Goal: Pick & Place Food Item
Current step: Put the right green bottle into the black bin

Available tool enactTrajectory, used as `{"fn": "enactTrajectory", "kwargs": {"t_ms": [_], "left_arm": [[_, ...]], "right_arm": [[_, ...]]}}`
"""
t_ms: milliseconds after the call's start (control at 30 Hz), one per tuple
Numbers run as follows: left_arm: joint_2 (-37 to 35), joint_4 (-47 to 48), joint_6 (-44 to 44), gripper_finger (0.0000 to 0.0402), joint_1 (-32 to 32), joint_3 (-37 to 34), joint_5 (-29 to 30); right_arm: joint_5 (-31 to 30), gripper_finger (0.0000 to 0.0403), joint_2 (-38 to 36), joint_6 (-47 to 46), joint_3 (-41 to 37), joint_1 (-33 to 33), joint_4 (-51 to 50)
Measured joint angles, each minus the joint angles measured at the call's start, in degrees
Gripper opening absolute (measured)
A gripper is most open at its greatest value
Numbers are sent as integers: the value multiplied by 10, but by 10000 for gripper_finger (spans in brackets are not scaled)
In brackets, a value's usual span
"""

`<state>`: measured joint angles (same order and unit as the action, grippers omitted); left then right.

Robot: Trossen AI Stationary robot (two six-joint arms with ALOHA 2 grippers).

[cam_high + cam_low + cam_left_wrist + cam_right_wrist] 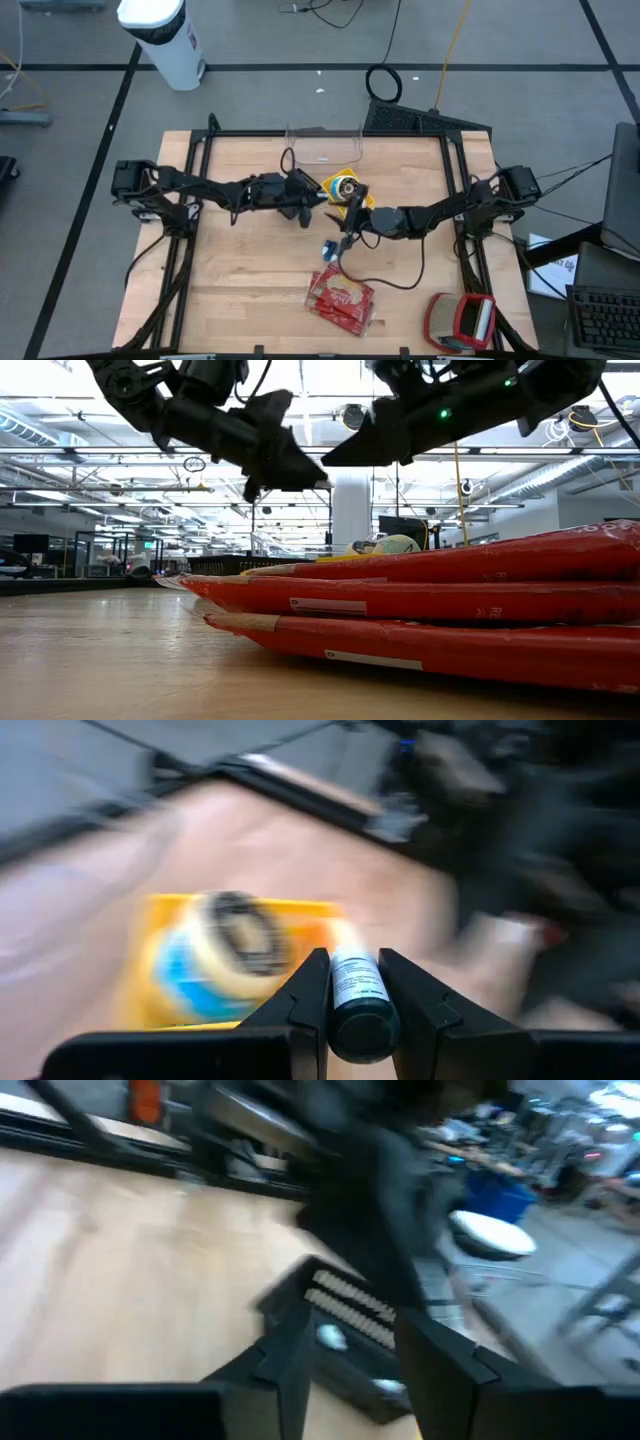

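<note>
A small dark green bottle with a white label [358,992] hangs above the table's middle, with my left gripper [352,958] shut on it. In the high view my left gripper [316,197] meets my right gripper [350,207] tip to tip. My right gripper [345,1345] stands open, its fingers apart before the left gripper's end. Under them a yellow tray with a thick roll of tape in it [200,955] stands on the wood [348,186]. My left gripper pinches the bottle's two sides [352,982] between its two fingers. The fingers come about level from the table's left and lie along the bottle. The dark green end [364,1032] sits back between them and the labelled end points forward. The bottle is clear of the table.
A clear plastic container [323,145] stands at the far edge. Red packages [343,300] lie stacked near the front edge and fill the low view [450,600]. A red and grey item [460,320] lies at the front right, and a small blue thing [328,250] below the grippers.
</note>
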<state>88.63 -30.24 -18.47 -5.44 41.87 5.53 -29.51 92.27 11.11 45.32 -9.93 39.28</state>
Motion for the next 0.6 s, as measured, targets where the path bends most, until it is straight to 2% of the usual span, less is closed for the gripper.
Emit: {"fn": "enactTrajectory", "kwargs": {"t_ms": [300, 433, 600], "left_arm": [[-50, 117, 33, 62, 2, -25, 135], [-68, 104, 21, 62, -1, -74, 157], [-69, 30, 1, 62, -16, -140, 163]], "right_arm": [[-2, 170, -14, -31, 0, 0, -10], [-2, 174, -20, -34, -2, 1, -22], [3, 170, -20, -35, -1, 9, -27]]}}
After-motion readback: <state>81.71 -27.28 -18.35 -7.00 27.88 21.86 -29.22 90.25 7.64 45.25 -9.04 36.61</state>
